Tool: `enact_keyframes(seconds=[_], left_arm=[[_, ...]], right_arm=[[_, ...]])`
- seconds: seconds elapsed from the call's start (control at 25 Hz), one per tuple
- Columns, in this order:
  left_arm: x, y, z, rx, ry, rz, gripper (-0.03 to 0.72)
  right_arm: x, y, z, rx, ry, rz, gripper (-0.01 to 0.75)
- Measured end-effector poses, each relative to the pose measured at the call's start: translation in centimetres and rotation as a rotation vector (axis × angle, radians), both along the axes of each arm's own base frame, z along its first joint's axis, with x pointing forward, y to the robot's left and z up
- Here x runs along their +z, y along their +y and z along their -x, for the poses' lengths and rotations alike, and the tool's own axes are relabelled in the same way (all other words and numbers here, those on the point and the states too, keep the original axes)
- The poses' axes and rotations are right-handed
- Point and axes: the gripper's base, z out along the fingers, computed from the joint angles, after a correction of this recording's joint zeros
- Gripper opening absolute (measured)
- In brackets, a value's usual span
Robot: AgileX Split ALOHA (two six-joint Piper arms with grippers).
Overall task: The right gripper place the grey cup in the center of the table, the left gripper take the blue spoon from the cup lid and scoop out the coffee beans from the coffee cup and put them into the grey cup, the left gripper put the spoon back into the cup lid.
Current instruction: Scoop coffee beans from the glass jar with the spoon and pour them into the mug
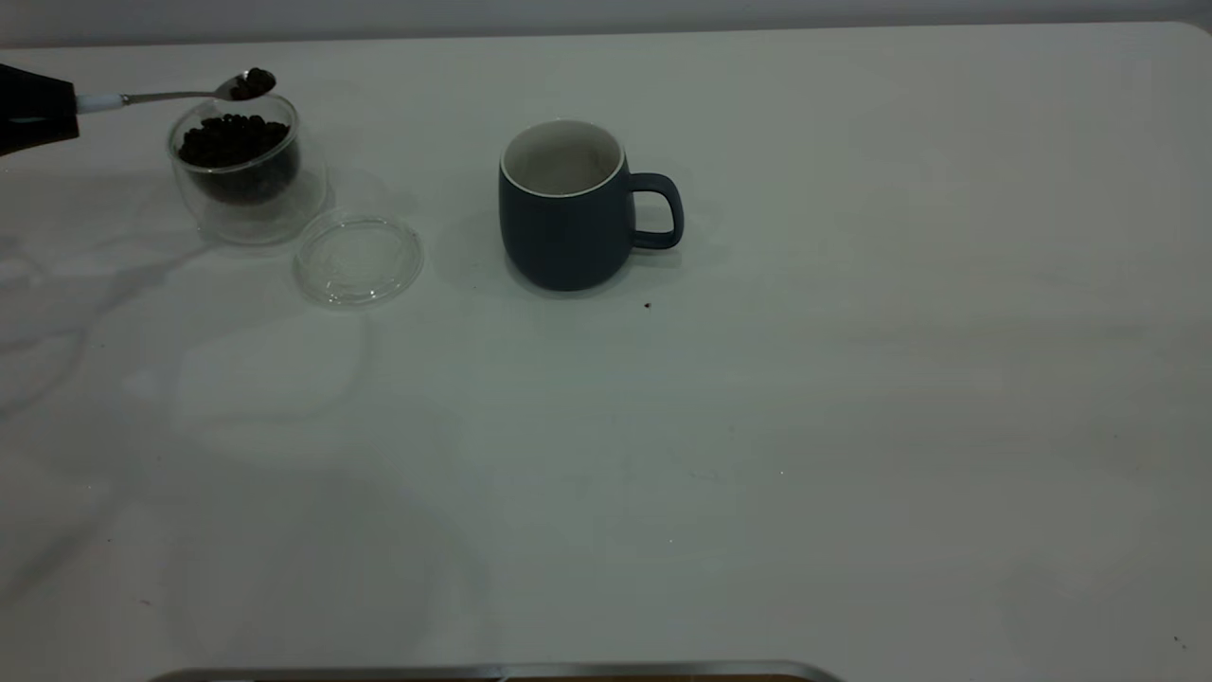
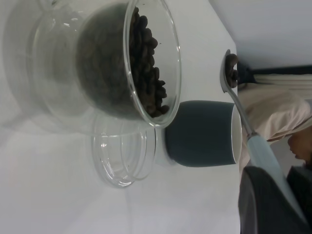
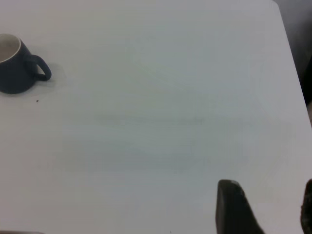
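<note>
My left gripper [image 1: 43, 112] at the far left edge is shut on the blue spoon [image 1: 166, 96] by its pale handle. The spoon's bowl carries coffee beans [image 1: 252, 84] and hangs just above the far rim of the coffee cup [image 1: 246, 170], a clear glass cup full of beans. The cup lid [image 1: 358, 259] lies empty beside it. The grey cup [image 1: 566, 206] stands upright near the middle of the table [image 1: 757, 426], handle to the right. In the left wrist view the spoon [image 2: 243, 122], coffee cup [image 2: 107, 63] and grey cup [image 2: 200, 134] show. My right gripper [image 3: 265, 207] is open, away from the cup.
A single stray bean or crumb [image 1: 648, 305] lies on the table just in front of the grey cup. A metal edge [image 1: 492, 673] runs along the table's near side. A person in pale clothing [image 2: 278, 112] shows beyond the table in the left wrist view.
</note>
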Motion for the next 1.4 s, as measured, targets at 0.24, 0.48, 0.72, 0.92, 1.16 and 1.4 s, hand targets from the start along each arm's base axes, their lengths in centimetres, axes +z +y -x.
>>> enact_keyframes(seconds=[0.24, 0.48, 0.72, 0.92, 1.16, 1.4], left_arm=[[0.0, -1.0, -0.3, -0.025, 0.004, 0.002, 0.133], [0.0, -5.4, -1.4, -0.136, 0.004, 0.005, 0.133], [0.0, -9.4, -1.9, -0.236, 0.002, 0.006, 0.133], [0.2, -12.4, -2.3, -0.275, -0.006, 0.027, 0.133], [0.2, -15.1, -2.4, -0.323, -0.026, 0.016, 0.133], [-0.2, -15.3, -2.7, -0.312, -0.051, -0.045, 0.133]], right_arm=[[0.0, 0.0, 0.0, 0.0, 0.0, 0.0, 0.375], [0.0, 0.0, 0.0, 0.0, 0.0, 0.0, 0.375], [0.0, 0.0, 0.0, 0.0, 0.0, 0.001, 0.375], [0.0, 0.0, 0.0, 0.0, 0.0, 0.001, 0.375], [0.0, 0.0, 0.0, 0.0, 0.0, 0.001, 0.375], [0.0, 0.0, 0.0, 0.0, 0.0, 0.001, 0.375]])
